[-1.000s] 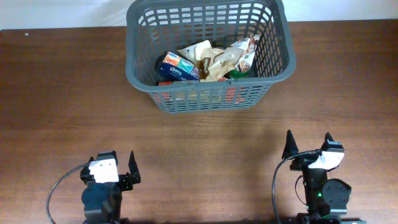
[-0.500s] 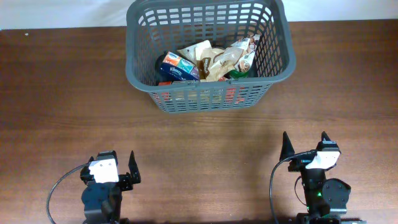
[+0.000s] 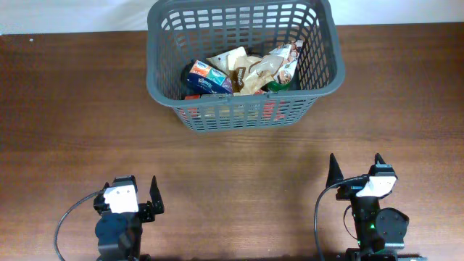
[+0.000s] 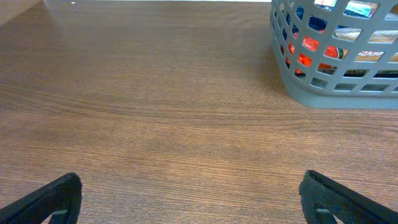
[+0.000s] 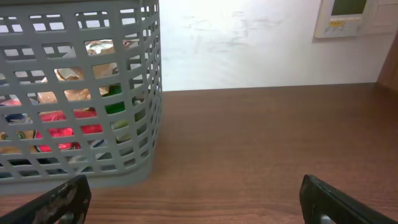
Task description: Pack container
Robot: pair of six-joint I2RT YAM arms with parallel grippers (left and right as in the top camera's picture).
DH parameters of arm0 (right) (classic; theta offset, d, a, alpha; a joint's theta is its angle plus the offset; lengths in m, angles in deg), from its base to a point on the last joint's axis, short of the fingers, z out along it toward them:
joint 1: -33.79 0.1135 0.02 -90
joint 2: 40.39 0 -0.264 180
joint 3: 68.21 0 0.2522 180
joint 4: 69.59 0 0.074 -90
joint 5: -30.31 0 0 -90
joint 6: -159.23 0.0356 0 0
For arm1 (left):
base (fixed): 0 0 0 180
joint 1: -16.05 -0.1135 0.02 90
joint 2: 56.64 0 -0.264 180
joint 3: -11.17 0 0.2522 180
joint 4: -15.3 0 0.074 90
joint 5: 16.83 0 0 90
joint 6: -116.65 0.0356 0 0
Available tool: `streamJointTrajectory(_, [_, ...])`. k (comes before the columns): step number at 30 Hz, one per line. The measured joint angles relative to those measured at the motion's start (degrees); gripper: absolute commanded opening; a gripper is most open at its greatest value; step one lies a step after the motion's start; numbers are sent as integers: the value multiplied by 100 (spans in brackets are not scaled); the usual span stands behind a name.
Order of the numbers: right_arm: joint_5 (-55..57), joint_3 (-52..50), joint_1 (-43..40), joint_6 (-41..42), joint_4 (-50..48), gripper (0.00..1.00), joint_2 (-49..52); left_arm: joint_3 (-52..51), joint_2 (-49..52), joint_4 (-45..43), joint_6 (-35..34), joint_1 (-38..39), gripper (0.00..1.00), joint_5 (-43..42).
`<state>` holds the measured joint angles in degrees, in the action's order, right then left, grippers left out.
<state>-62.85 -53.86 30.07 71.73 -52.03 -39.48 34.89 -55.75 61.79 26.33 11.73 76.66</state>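
Note:
The container (image 3: 156, 80), a dark grey slotted basket, stands at the far middle of the table. Inside it lie a blue tissue pack (image 3: 205, 77), beige and brown bags (image 3: 254, 70) and a green item (image 3: 278, 85). My left gripper (image 3: 129, 187) rests at the near left, open and empty, far from the basket. My right gripper (image 3: 357, 165) rests at the near right, also open and empty. The left wrist view has the container (image 4: 323, 93) at upper right beyond the left gripper (image 4: 189, 196). In the right wrist view the container (image 5: 81, 168) fills the left, ahead of the right gripper (image 5: 196, 196).
Bare brown wooden tabletop (image 3: 239, 159) lies between the grippers and the basket. A white wall (image 5: 249, 43) with a small wall panel (image 5: 348, 15) stands behind the table's far edge.
My right gripper has shifted slightly to the left. The left gripper and the basket's contents have not moved.

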Motion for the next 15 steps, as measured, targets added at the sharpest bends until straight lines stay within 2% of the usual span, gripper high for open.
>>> streamJointTrajectory(15, [-2,0,0,-13,-2,99,0,0,0,2,2,0,99,-2])
